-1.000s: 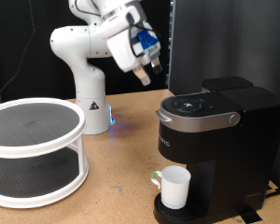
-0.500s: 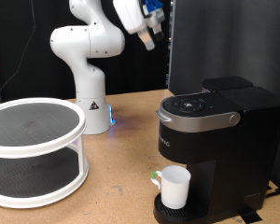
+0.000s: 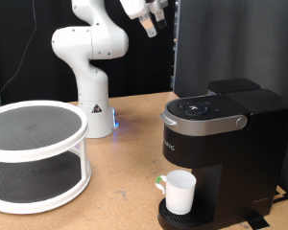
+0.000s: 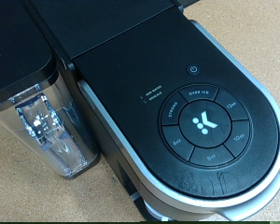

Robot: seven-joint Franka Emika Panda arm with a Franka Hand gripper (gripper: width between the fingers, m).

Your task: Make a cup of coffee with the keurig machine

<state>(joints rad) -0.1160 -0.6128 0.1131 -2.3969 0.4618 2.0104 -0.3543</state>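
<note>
1. The jaws (image 3: 152,21) are sitting at the very top of the exterior view, partly cut off by the frame edge. Nothing is showing between them, but whether they are apart or together I cannot tell at this angle.
2. Compared with a second ago the arm is riding much higher. It has risen from just above the machine's lid towards the exterior view's top, so the jaws are now hanging well clear of everything.
3. The wrist view is looking straight down on the keurig machine (image 4: 177,103). Its round button panel (image 4: 203,124) and the clear water tank (image 4: 47,131) beside it are filling the picture, and the jaws themselves are not showing there.
4. The keurig machine (image 3: 226,144) is standing on the tabletop (image 3: 125,182) at the exterior view's right with its lid down.
5. The cup (image 3: 180,192) is already sitting on the round drip tray under the spout, handle towards the exterior view's left.
6. My reading is that the lift marks a finished contact with the machine's top, with cup and lid in place for brewing.
7. A white two-tier round rack (image 3: 34,153) is standing at the exterior view's left.
</note>
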